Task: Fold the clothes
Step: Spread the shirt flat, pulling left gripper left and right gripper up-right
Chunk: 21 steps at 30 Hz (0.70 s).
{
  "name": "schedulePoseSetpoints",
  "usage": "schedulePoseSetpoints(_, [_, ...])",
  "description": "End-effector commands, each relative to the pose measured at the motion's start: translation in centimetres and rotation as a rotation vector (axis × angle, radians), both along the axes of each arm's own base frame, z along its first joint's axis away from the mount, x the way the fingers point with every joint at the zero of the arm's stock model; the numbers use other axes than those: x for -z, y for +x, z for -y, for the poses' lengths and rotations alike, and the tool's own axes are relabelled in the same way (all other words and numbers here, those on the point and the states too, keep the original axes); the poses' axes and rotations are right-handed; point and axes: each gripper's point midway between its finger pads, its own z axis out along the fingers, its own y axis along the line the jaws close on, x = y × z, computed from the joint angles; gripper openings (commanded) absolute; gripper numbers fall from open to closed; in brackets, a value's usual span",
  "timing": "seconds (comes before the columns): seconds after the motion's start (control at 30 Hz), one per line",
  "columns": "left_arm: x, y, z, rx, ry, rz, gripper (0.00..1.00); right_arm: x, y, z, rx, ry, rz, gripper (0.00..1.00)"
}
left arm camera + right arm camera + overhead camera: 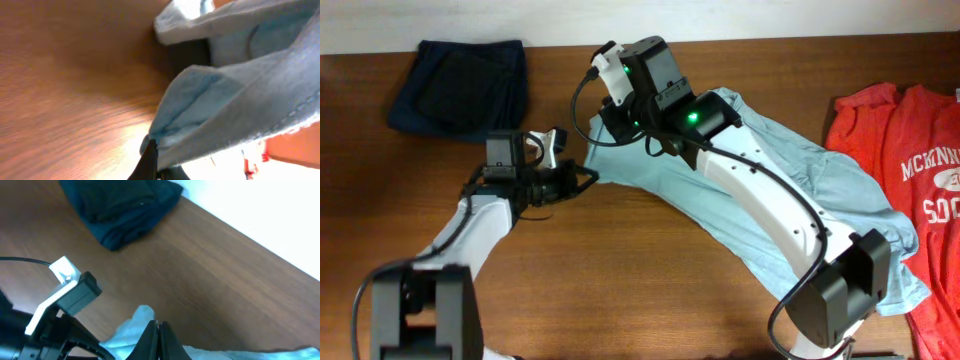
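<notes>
The pale grey-teal T-shirt lies slanted from the table's middle toward the front right. My left gripper is shut on its near-left edge; in the left wrist view the cloth bunches up out of the dark fingers. My right gripper sits at the shirt's far-left corner, mostly hidden under its own wrist. In the right wrist view its fingertips are pressed together with pale cloth puckered around them. A red T-shirt with white lettering lies flat at the right edge.
A dark navy folded garment rests at the back left, also seen in the right wrist view. The bare wooden table spreads in front of the shirt. The left arm's white camera mount is close to my right gripper.
</notes>
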Motion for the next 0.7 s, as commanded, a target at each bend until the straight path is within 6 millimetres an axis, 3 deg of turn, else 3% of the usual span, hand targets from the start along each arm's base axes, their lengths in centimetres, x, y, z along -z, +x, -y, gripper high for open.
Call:
schedulePoseSetpoints(0.0, [0.7,-0.5,-2.9,-0.092,0.188,-0.011,0.0,0.9,0.1,-2.3,-0.068,0.066,-0.036,0.04])
schedulePoseSetpoints(0.17, [1.1,-2.3,-3.2,-0.094,0.207,-0.088,0.01,3.8,0.4,-4.1,-0.113,0.1,-0.094,0.04])
schedulePoseSetpoints(0.3, [2.1,-3.2,-4.0,-0.112,0.255,-0.146,0.01,6.3,-0.2,-6.9,-0.204,0.145,-0.141,0.04])
schedulePoseSetpoints(0.53, [4.8,-5.5,-8.4,-0.213,0.515,-0.273,0.0,11.0,-2.4,-11.5,-0.3,0.139,-0.183,0.04])
schedulePoseSetpoints(0.67, [5.3,-6.4,-9.3,-0.222,0.565,-0.313,0.0,12.4,-4.1,-13.4,-0.342,0.128,-0.197,0.04])
